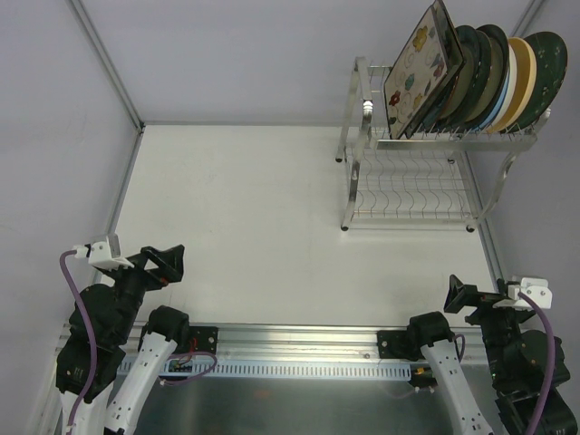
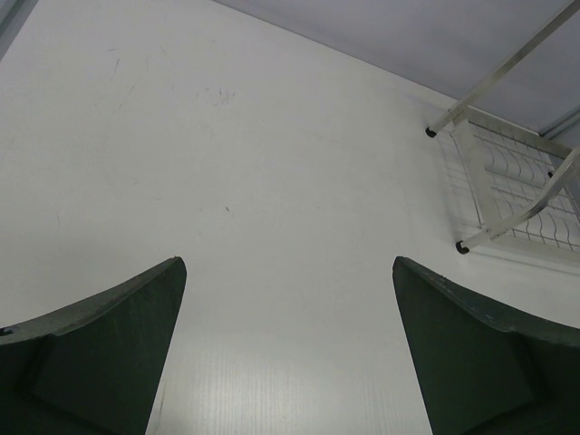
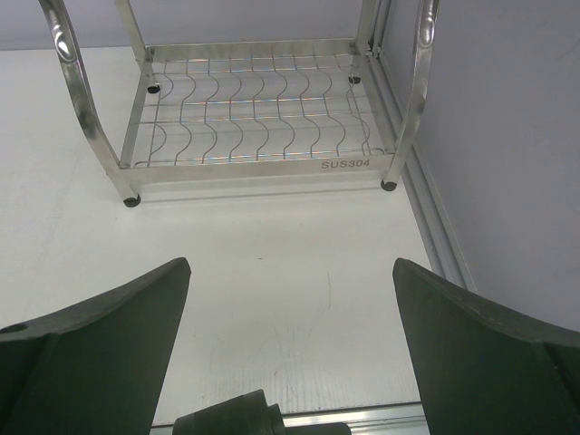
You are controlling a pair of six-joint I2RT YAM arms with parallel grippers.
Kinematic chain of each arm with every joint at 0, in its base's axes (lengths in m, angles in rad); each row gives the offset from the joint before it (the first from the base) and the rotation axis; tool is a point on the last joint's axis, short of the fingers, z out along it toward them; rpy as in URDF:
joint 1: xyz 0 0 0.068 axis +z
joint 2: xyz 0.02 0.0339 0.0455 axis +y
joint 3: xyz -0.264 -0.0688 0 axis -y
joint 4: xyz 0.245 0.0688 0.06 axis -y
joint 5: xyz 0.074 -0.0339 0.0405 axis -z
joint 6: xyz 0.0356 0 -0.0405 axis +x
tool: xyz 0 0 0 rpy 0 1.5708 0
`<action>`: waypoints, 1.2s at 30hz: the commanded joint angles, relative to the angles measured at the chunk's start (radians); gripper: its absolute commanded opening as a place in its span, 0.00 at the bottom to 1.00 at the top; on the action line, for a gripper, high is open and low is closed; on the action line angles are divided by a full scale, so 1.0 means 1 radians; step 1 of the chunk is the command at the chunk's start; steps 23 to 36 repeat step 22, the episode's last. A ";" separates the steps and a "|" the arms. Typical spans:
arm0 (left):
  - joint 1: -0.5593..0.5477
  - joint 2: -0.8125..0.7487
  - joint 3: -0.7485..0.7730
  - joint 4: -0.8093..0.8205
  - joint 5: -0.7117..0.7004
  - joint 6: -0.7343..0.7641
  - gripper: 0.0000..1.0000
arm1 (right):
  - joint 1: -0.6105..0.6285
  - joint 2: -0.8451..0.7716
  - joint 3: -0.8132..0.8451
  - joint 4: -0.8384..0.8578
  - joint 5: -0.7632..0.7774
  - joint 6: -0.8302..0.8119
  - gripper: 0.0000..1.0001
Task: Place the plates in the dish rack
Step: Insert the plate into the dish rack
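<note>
On the white table (image 1: 254, 208), glossy plates (image 1: 478, 74) line the shiny wire dish rack (image 1: 410, 192); left hand (image 1: 169, 263) and right hand (image 1: 459, 295) gape empty.

White tabletop (image 1: 254, 208); pale grey walls (image 1: 54, 109); aluminium frame struts (image 1: 106, 63) along edges; even, soft light.

tbh the dish rack (image 1: 408, 192) = shiny polished metal, wire + tube. plates (image 1: 471, 72) on its top shelf look glossy, glazed. table (image 1: 254, 199) under the rack is matt white, smooth w/ faint scuffs. left gripper (image 2: 288, 265): dark matt plastic, looks like.
</note>
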 commanded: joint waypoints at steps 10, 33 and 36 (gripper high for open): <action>-0.009 -0.007 0.020 0.009 0.042 -0.013 0.99 | 0.006 -0.096 0.007 0.016 -0.013 0.010 0.99; -0.009 -0.005 0.020 0.011 0.048 -0.012 0.99 | 0.006 -0.088 -0.004 0.022 0.005 0.007 1.00; -0.009 -0.005 0.020 0.011 0.048 -0.012 0.99 | 0.006 -0.088 -0.004 0.022 0.005 0.007 1.00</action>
